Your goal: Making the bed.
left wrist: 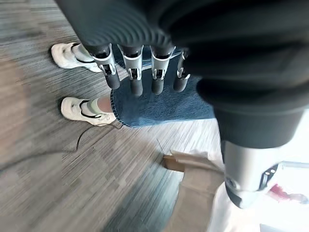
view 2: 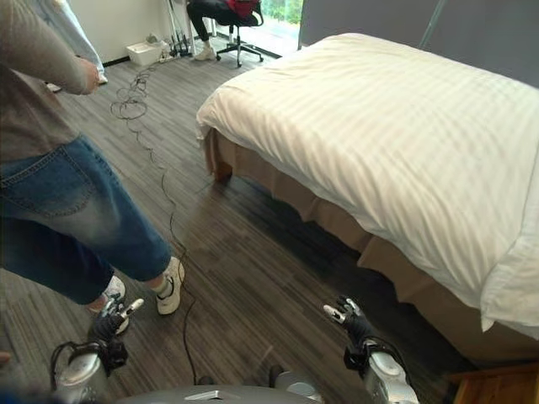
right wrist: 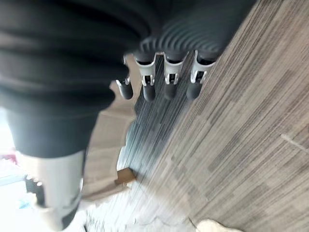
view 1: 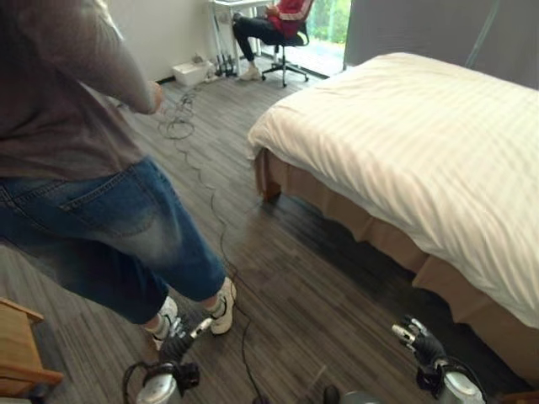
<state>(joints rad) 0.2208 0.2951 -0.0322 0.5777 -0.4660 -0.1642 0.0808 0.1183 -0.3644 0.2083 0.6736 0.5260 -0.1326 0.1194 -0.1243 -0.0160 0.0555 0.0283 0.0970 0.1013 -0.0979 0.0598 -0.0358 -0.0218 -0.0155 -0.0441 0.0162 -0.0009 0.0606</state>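
Note:
The bed (view 1: 421, 143) fills the right side, under a smooth cream striped duvet (view 2: 396, 126) that hangs over a tan bed skirt (view 1: 370, 223). A white pillow corner (view 2: 514, 286) shows at the near right. My left hand (view 1: 181, 341) hangs low at the bottom left over the floor, its fingers (left wrist: 136, 72) straight and holding nothing. Low at the bottom right, my right hand (view 1: 417, 341) is near the bed's side, with relaxed fingers (right wrist: 166, 77) and nothing in them. Both hands are apart from the bedding.
A person in jeans and white sneakers (view 1: 221, 307) stands close on the left, beside my left hand. A cable (view 1: 210, 202) trails over the wood floor. Another person sits on an office chair (view 1: 282, 42) at the far back. A wooden piece of furniture (view 1: 17, 345) is at the lower left.

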